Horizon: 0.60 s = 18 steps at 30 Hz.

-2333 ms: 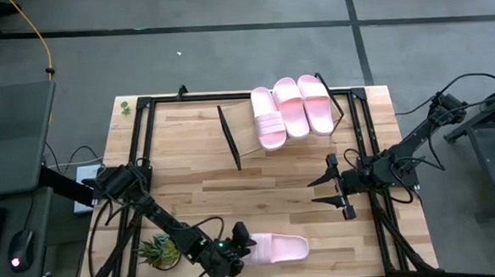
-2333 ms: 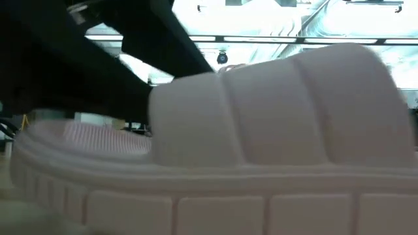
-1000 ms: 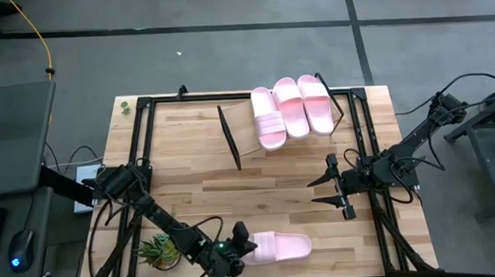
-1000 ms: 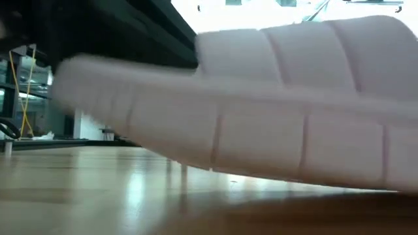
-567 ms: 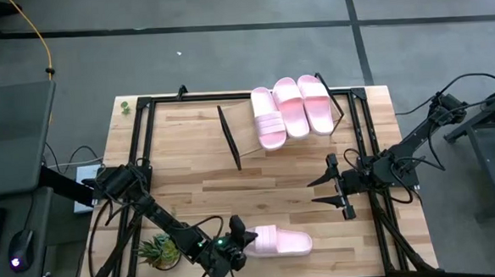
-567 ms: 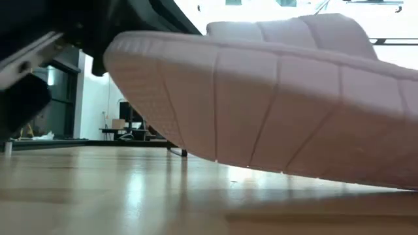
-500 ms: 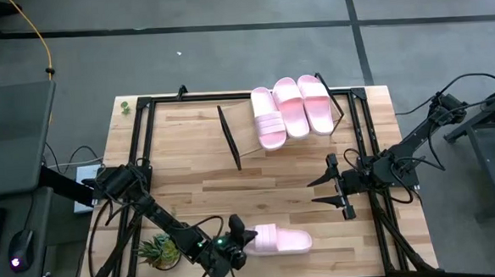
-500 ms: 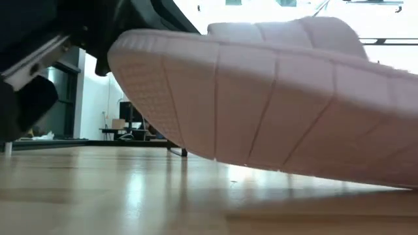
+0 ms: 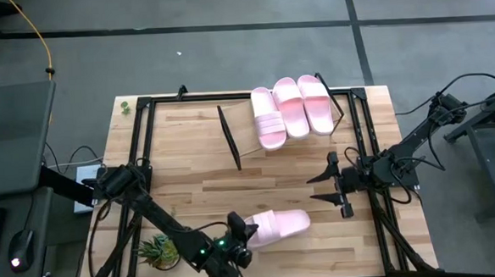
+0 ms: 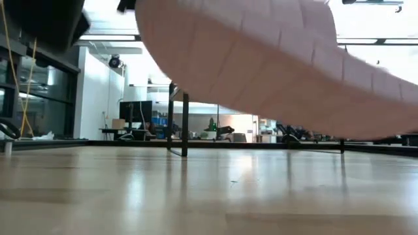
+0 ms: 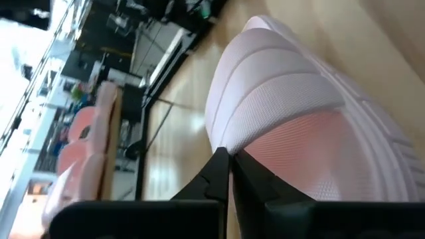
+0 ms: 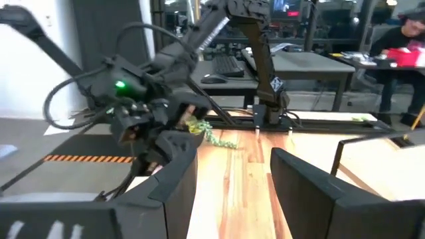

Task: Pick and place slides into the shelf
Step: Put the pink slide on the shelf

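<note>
Butcher-block table (image 9: 181, 172): left gripper (image 9: 238, 233), jaws clamped on 4th light-pink foam slide (image 9: 275, 225) lifted near front edge; keep level, carry to slanted light-wood shelf (image 9: 245, 130) beside other 3; right gripper (image 9: 329, 188) wide, idle.

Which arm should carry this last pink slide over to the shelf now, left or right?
Left. The left gripper is already shut on the fourth slide and has it clear of the table. The right gripper waits open and empty, beside the shelf.

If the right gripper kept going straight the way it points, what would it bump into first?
Probably the left arm's gripper, shut on a light-pink foam slide sandal. The open right gripper faces it across bare wooden tabletop; depth is uncertain.
</note>
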Each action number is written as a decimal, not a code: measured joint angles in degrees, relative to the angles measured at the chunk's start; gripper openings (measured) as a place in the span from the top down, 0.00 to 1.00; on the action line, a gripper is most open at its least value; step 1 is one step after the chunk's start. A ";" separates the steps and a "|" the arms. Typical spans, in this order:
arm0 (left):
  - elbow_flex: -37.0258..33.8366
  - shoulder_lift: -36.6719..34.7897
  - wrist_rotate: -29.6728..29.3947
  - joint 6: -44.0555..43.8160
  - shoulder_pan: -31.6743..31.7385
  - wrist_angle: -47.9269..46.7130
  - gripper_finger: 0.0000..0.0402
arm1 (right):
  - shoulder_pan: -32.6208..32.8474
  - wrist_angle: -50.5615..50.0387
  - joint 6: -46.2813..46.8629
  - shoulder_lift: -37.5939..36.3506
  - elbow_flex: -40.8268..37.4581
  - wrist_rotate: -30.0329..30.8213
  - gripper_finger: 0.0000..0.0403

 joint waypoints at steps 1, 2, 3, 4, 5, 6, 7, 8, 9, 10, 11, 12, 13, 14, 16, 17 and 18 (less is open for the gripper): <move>1.29 0.00 -0.65 -1.29 0.00 -2.17 1.00 | 0.00 -0.05 0.65 0.00 0.00 0.84 0.54; 2.51 0.00 -1.42 -2.36 0.00 -4.19 1.00 | 0.00 -0.10 0.97 0.00 0.00 1.86 0.54; 3.69 0.00 -2.30 -3.16 -0.01 -6.05 1.00 | 0.00 -0.09 1.33 0.00 0.00 3.19 0.54; 4.75 0.00 -3.58 -3.76 -0.04 -7.74 1.00 | 0.00 -0.10 1.97 0.00 0.00 4.55 0.54; 5.68 0.00 -5.07 -3.95 -0.04 -9.14 1.00 | 0.00 -0.11 2.28 0.00 0.00 5.84 0.54; 6.55 0.00 -6.51 -4.04 -0.09 -10.41 1.00 | 0.00 -0.17 2.87 0.00 0.00 6.97 0.54; 7.22 0.00 -7.94 -4.14 -0.13 -11.44 1.00 | -0.02 -0.22 3.59 0.00 0.00 8.07 0.54; 7.78 0.00 -9.20 -4.20 -0.13 -12.46 1.00 | -0.02 -0.23 4.47 0.00 0.00 9.03 0.54; 8.19 0.00 -10.43 -4.23 -0.12 -13.54 1.00 | -0.01 -0.23 5.50 0.00 0.00 9.76 0.54; 8.45 0.00 -11.69 -4.25 -0.10 -14.67 1.00 | -0.01 -0.23 6.50 0.00 0.00 10.18 0.54; 8.62 0.00 -12.90 -4.25 -0.09 -15.72 1.00 | -0.02 -0.20 7.35 0.00 0.00 10.41 0.54; 8.62 0.00 -14.39 -4.21 0.00 -16.50 1.00 | -0.01 -0.07 8.22 -0.01 0.00 10.76 0.54; 8.62 0.00 -15.87 -4.21 0.00 -17.41 1.00 | -0.01 0.25 8.59 -0.03 0.00 11.21 0.54; 8.62 0.00 -17.26 -4.21 0.00 -18.19 1.00 | -0.02 0.65 9.30 -0.07 0.00 11.44 0.54; 8.62 0.00 -19.76 -4.21 0.01 -20.04 1.00 | -0.02 1.77 10.46 -0.09 0.00 11.71 0.54; 8.62 0.00 -20.92 -4.18 0.03 -20.64 1.00 | -0.02 2.53 11.04 -0.09 0.00 11.71 0.54; 8.62 0.00 -21.99 -4.09 0.07 -20.95 1.00 | -0.02 3.23 11.55 -0.09 0.00 11.71 0.54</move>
